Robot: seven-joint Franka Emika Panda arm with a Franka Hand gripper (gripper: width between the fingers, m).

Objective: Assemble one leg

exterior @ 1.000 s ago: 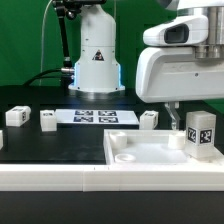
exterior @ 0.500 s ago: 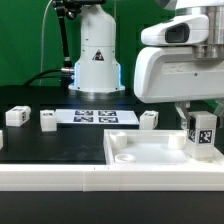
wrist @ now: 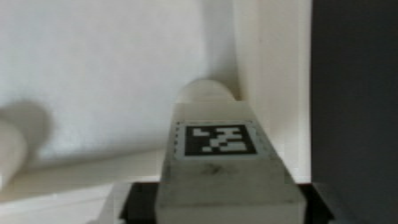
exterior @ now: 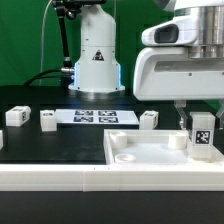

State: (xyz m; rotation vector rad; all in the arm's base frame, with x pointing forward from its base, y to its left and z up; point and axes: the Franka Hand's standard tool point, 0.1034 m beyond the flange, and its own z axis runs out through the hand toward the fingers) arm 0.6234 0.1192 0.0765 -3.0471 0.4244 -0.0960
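Observation:
My gripper (exterior: 198, 118) is shut on a white leg (exterior: 202, 135) with a black-and-white tag. It holds the leg upright over the tabletop (exterior: 150, 156) at its corner on the exterior view's right. In the wrist view the leg (wrist: 219, 140) points down at the tabletop (wrist: 89, 60), and the dark fingers (wrist: 143, 203) clamp its sides. Four more legs stand on the table: one (exterior: 16, 116) at the far left, two (exterior: 47, 120) beside it and one (exterior: 149, 119) behind the tabletop.
The marker board (exterior: 92, 117) lies flat on the black table behind the tabletop. The robot's white base (exterior: 96, 55) stands at the back. A white edge strip (exterior: 60, 176) runs along the front.
The gripper has closed on the leg at the tabletop's right corner. Nothing else moved.

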